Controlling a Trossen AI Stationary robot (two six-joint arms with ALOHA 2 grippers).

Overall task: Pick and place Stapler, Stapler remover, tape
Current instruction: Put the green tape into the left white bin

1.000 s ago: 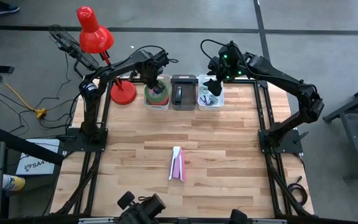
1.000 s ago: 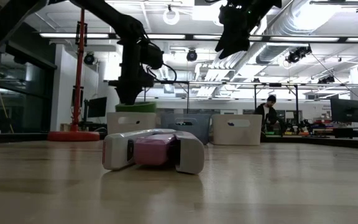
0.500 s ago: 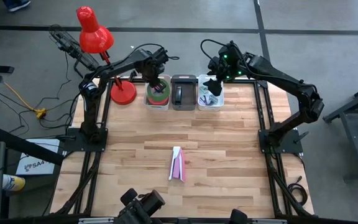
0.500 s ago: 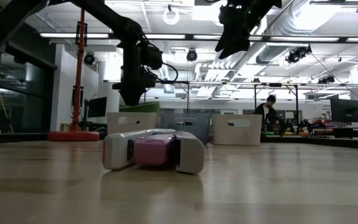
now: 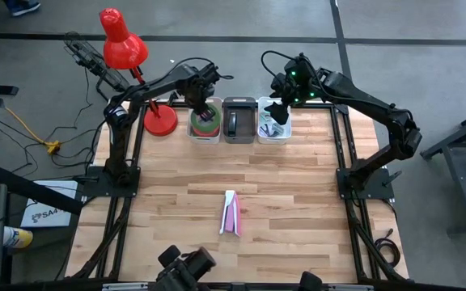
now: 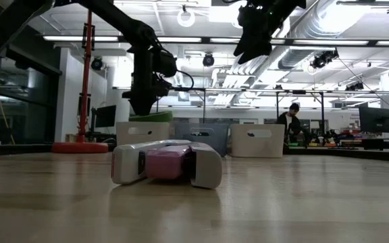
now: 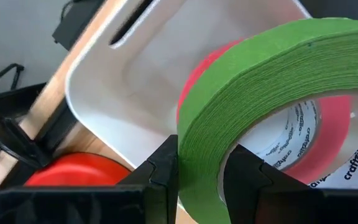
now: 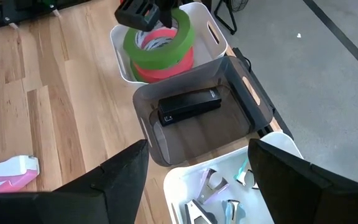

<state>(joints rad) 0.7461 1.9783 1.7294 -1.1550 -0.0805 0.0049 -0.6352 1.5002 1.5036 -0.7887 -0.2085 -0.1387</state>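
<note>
A green tape roll [image 7: 260,87] is over a pink tape roll [image 8: 166,67] in the white bin [image 5: 205,132] at the far left of a row of three bins. My left gripper [image 5: 203,107] points down into that bin, shut on the green roll. The middle grey bin [image 5: 239,129] holds a black stapler [image 8: 188,106]. The white bin on the right [image 5: 273,129] holds several staple removers [image 8: 216,196]. My right gripper [image 5: 277,111] hangs open above that bin, touching nothing. A pink and white stapler [image 5: 230,212] lies flat on the table's near middle. My left gripper pinches the green roll's wall [image 7: 201,155], with one finger [image 7: 247,174] inside the open centre and the other [image 7: 160,171] outside. The fingers come from above, pointing down. The roll is tilted over the pink roll; whether it still rests on it I cannot tell.
A red desk lamp [image 5: 124,48] stands with its round base [image 5: 160,121] just left of the tape bin. The three bins stand side by side along the far edge. Bare wood lies around the stapler in the table's middle.
My left gripper has rolled a little about its own line with the green roll and stays over the tape bin.
</note>
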